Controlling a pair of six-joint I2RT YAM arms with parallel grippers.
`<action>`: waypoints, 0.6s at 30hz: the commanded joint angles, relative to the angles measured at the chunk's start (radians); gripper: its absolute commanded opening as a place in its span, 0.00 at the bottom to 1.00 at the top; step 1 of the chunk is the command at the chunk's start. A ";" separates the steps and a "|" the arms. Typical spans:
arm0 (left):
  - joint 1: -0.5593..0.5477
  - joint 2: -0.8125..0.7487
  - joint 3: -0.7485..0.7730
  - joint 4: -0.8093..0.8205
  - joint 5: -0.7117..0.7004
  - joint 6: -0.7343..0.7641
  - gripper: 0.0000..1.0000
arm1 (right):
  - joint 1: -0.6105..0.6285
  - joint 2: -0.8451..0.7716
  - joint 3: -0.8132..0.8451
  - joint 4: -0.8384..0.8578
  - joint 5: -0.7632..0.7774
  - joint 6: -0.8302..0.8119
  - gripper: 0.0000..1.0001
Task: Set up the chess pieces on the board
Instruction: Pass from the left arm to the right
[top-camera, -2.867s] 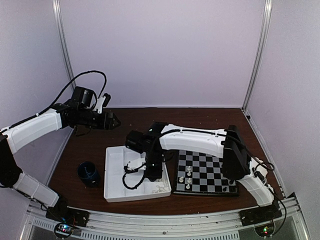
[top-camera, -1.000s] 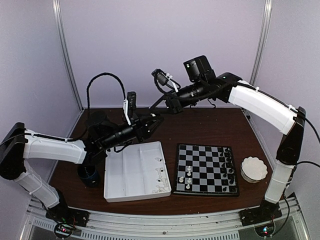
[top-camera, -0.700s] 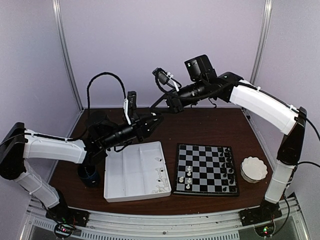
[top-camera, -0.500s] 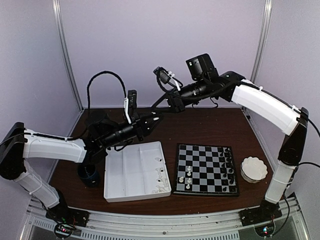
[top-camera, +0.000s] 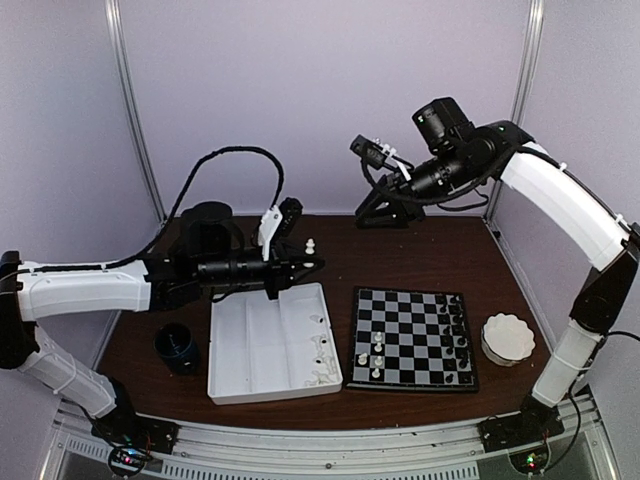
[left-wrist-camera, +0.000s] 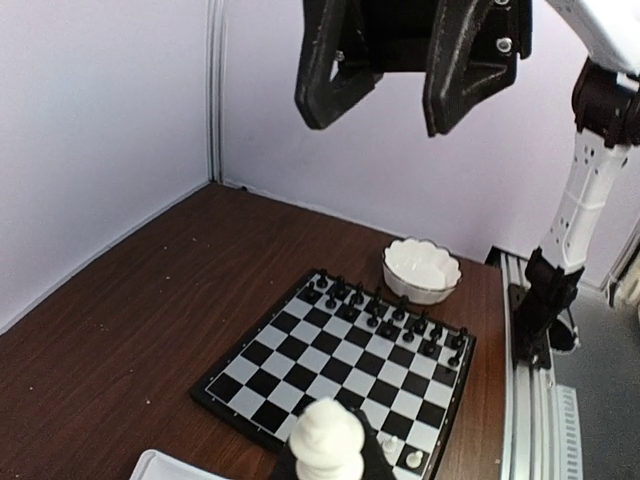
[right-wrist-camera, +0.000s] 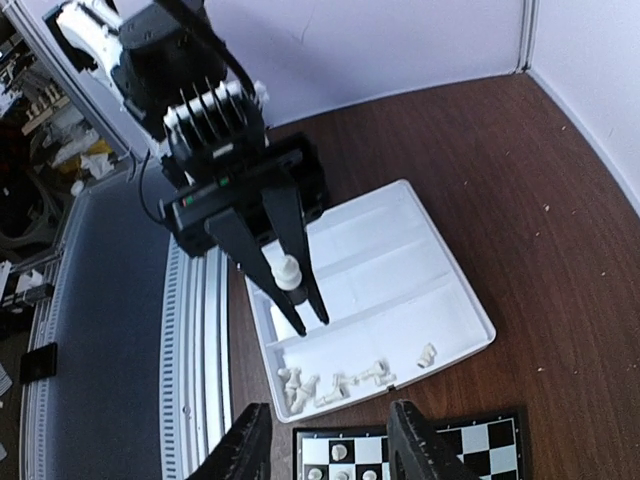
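While the left jaws pinch a white chess piece (top-camera: 312, 244) by the white tray's (top-camera: 250, 345) far edge, the right jaws hang wide apart, high behind the board (top-camera: 420, 330).

Your dark wooden bench (top-camera: 430, 262), with four things on it.
From your left you have a dark blue cup (top-camera: 177, 350), a white compartmented tray (top-camera: 250, 340), the board (top-camera: 420, 335) just beside the tray, and a white scalloped bowl (top-camera: 509, 355) near the board's right edge.
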 joint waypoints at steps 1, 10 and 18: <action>0.001 -0.031 0.063 -0.224 0.068 0.161 0.03 | 0.013 0.056 0.013 -0.201 0.012 -0.127 0.41; -0.016 -0.011 0.125 -0.299 0.131 0.195 0.03 | 0.120 0.135 0.091 -0.189 0.041 -0.083 0.45; -0.021 0.004 0.128 -0.240 0.139 0.167 0.03 | 0.152 0.204 0.159 -0.171 -0.011 -0.026 0.44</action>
